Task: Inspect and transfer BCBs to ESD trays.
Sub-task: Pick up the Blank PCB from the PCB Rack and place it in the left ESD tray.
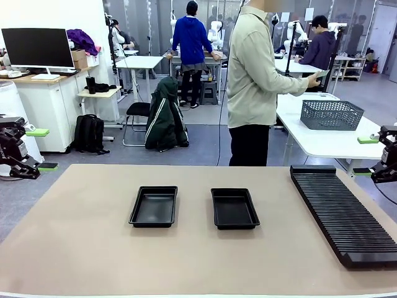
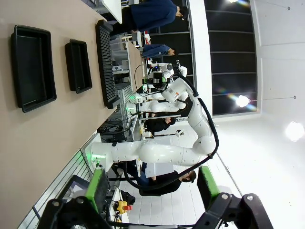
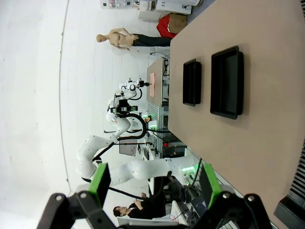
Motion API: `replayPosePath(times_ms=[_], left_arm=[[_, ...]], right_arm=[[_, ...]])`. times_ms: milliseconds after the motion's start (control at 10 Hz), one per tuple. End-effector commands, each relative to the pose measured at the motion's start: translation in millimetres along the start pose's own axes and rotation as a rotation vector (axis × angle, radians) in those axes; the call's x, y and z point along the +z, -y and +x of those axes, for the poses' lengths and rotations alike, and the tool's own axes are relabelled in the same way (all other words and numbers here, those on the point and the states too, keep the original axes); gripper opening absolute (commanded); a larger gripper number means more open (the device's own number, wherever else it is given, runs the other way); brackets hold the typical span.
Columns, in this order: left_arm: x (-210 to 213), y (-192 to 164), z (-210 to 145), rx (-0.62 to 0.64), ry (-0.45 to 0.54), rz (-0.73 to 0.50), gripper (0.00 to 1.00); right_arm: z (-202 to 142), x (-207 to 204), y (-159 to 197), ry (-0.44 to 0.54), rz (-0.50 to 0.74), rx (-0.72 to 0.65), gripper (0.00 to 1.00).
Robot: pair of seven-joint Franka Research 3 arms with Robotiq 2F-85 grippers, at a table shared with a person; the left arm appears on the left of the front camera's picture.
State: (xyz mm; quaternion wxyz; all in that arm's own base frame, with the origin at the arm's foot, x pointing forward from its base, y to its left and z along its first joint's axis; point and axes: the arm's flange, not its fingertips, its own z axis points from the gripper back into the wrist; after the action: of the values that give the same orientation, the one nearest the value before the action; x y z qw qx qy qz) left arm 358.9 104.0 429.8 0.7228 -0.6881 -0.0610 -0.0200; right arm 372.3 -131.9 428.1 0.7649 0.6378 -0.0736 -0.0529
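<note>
Two shallow black plastic ESD trays (image 1: pixel 154 206) with flared rims lie side by side on the smooth beige worktop (image 1: pixel 74 248), between the two pairs of jaws and well apart from both. The left gripper (image 1: pixel 42 149) and right gripper (image 1: pixel 366 156) hold their green-padded jaws open and empty. A ribbed black rack (image 1: pixel 344 214) lies nearer the right jaws.

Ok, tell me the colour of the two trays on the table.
Black, both the left tray and the right tray; clearest in the front view.

No legible text anywhere.
</note>
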Motion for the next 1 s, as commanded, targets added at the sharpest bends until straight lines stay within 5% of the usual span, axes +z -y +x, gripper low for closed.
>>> replayPosePath(times_ms=[0, 900], left_arm=[[0.4, 0.3, 0.4, -0.002, 0.005, 0.001, 1.0], [0.4, 0.3, 0.4, -0.002, 0.005, 0.001, 1.0]], right_arm=[[0.1, -0.6, -0.1, -0.002, 0.0, 0.0, 1.0], [0.1, -0.6, -0.1, -0.002, 0.0, 0.0, 1.0]])
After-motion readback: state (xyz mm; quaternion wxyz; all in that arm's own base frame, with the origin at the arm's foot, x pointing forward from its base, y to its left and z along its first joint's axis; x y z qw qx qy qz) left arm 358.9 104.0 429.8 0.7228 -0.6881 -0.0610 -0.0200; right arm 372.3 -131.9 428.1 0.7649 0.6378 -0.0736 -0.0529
